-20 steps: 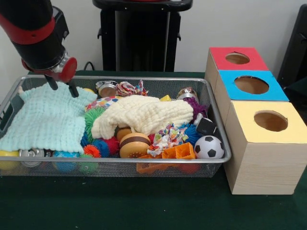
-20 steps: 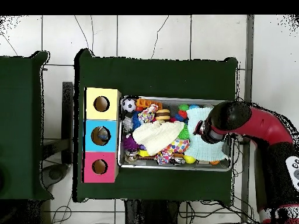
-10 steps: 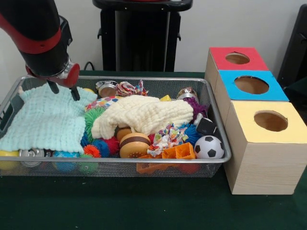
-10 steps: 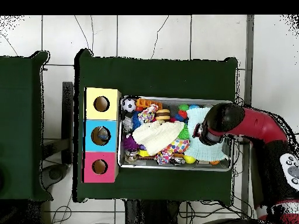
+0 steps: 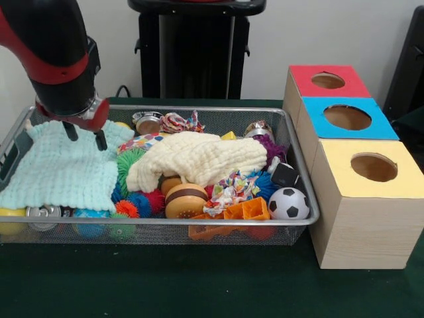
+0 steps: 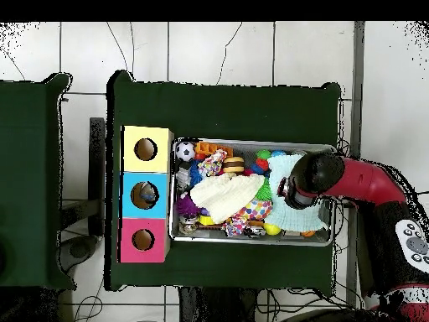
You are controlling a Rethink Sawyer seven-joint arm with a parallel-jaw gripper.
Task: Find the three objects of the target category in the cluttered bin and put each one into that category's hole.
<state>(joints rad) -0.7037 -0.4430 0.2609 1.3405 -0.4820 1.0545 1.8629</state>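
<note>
My gripper (image 5: 84,137) hangs open over the mint-green cloth (image 5: 59,169) at the left end of the wire bin (image 5: 199,228), its two fingertips spread just above the cloth's far edge. In the overhead view the arm covers the gripper (image 6: 289,194) above the same cloth (image 6: 295,216). A cream cloth (image 5: 199,158) lies across the bin's middle. Around it are spiky balls (image 5: 129,204), a wooden burger toy (image 5: 185,199), a soccer ball (image 5: 289,203), rope knots (image 5: 180,122), metal tins (image 5: 147,122) and an orange block (image 5: 246,211).
Three wooden boxes with round holes stand beside the bin: red (image 5: 326,81), blue (image 5: 347,118) and yellow (image 5: 373,167). In the overhead view the blue box's hole (image 6: 146,195) shows something inside. A black stand (image 5: 195,46) rises behind the bin.
The gripper has come down and slightly toward the bin's middle, closer to the mint-green cloth. It stays open and holds nothing.
</note>
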